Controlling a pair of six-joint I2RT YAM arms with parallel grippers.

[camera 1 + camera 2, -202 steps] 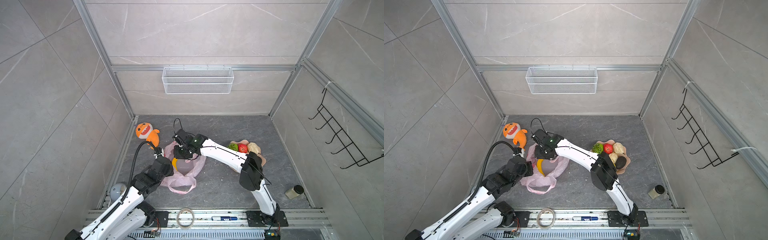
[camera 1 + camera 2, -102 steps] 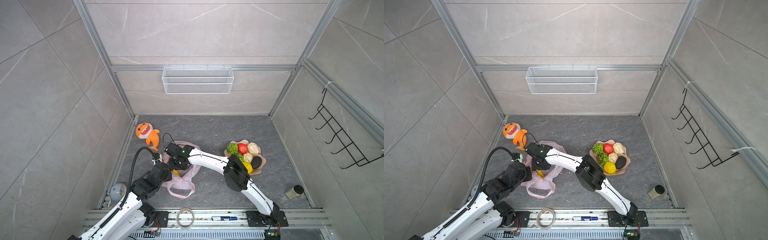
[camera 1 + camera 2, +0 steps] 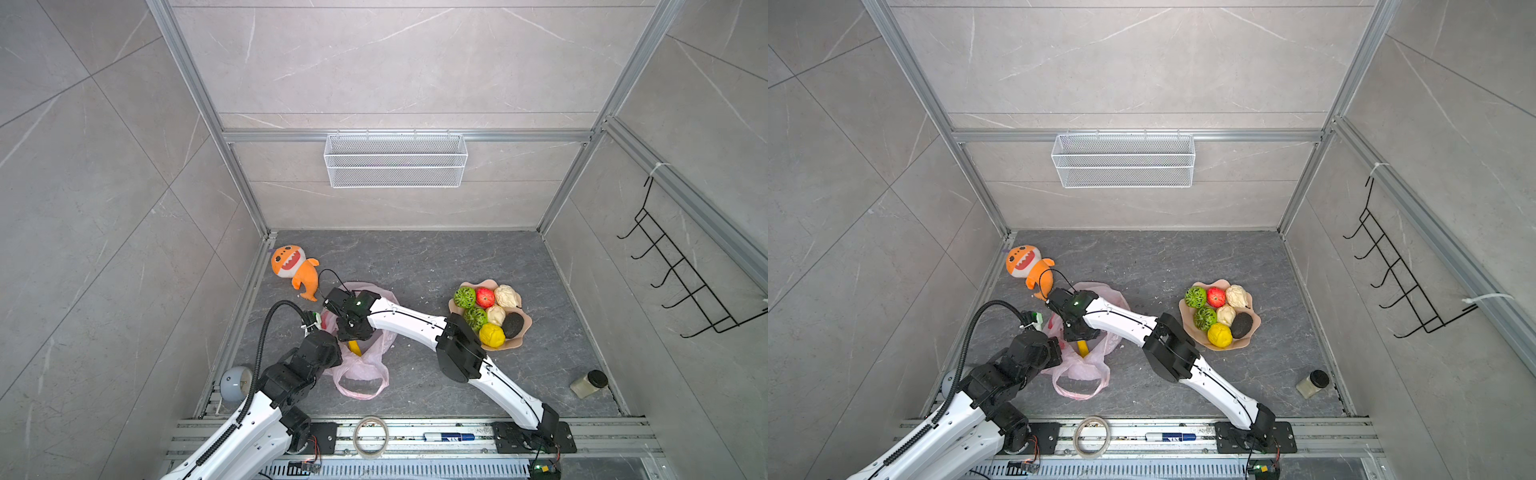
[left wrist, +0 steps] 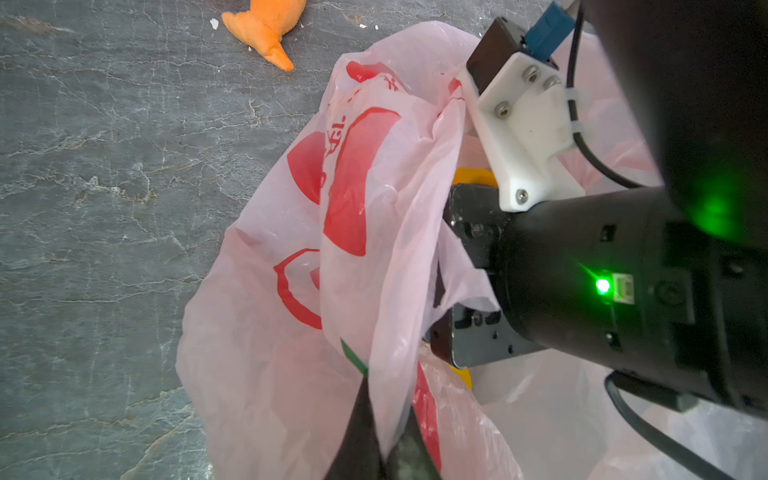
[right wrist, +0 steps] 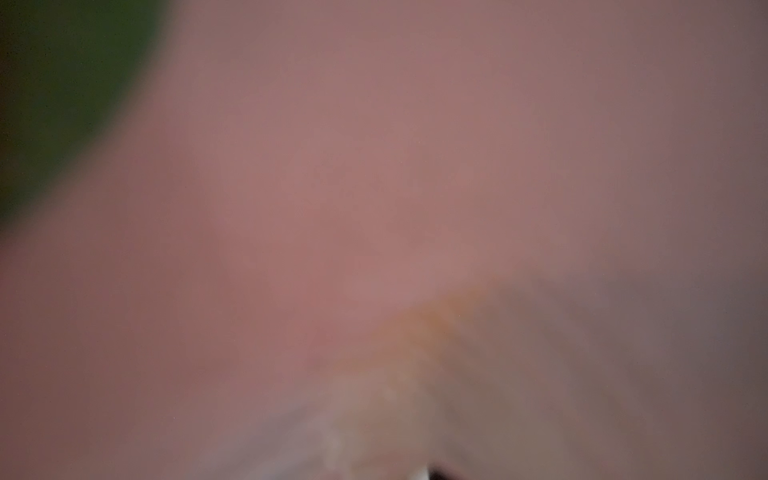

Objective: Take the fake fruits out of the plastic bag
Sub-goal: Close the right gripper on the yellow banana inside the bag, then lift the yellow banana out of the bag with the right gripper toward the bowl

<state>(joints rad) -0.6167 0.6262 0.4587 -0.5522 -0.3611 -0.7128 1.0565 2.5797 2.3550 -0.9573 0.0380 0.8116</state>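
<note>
The pink plastic bag (image 3: 360, 368) (image 3: 1082, 369) lies on the floor at front left. My left gripper (image 4: 384, 432) is shut on a fold of the bag's edge (image 4: 353, 208). My right gripper (image 3: 353, 328) (image 3: 1077, 328) reaches down into the bag's mouth, its fingers hidden. A yellow banana (image 3: 354, 347) (image 4: 473, 176) lies inside the bag right under it. The right wrist view is a pink blur with a faint yellow smear. Other fake fruits sit in the peach bowl (image 3: 509, 343): a green bumpy ball (image 3: 464, 297), a red apple (image 3: 484, 297), an avocado (image 3: 513, 325), a lemon (image 3: 491, 334).
An orange plush shark (image 3: 291, 266) lies by the left wall behind the bag. A small jar (image 3: 588, 383) stands at front right. A tape roll (image 3: 371, 436) and a marker (image 3: 449, 436) rest on the front rail. A wire basket (image 3: 395, 160) hangs on the back wall.
My right gripper has moved slightly toward the front and dropped deeper into the bag's mouth, its elbow swinging lower. The left gripper keeps its hold and has drawn back slightly.
</note>
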